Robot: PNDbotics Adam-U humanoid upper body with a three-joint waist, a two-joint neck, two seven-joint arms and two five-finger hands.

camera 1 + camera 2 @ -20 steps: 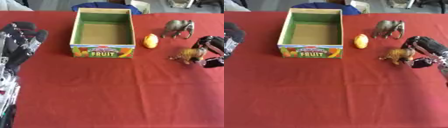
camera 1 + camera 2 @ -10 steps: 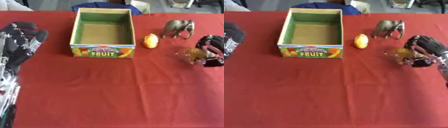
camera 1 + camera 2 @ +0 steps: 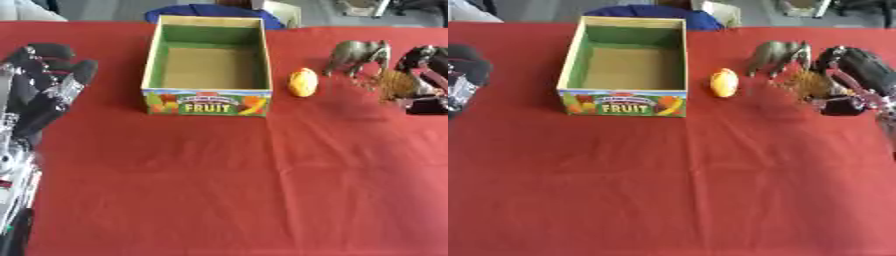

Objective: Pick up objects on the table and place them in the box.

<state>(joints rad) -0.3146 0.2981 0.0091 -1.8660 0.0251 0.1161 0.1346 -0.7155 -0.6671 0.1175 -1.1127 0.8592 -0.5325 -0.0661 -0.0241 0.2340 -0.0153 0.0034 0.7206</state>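
The red table [image 3: 219, 190] carries an open box [image 3: 208, 102] lettered "FRUIT", nothing inside it; just right of it lie a yellow fruit [image 3: 303, 82] and a grey elephant [image 3: 357, 54]. The right hand [image 3: 859, 75] curls round a blurred tawny toy animal [image 3: 807, 82] at the right edge. The left hand [image 3: 44, 95] hovers spread, fingers up, fully seen only in the left eye view.

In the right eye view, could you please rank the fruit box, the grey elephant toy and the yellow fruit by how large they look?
1. fruit box, clearly the largest.
2. grey elephant toy.
3. yellow fruit, the smallest.

All three stand at a similar depth on the table, so nearness hardly skews this.
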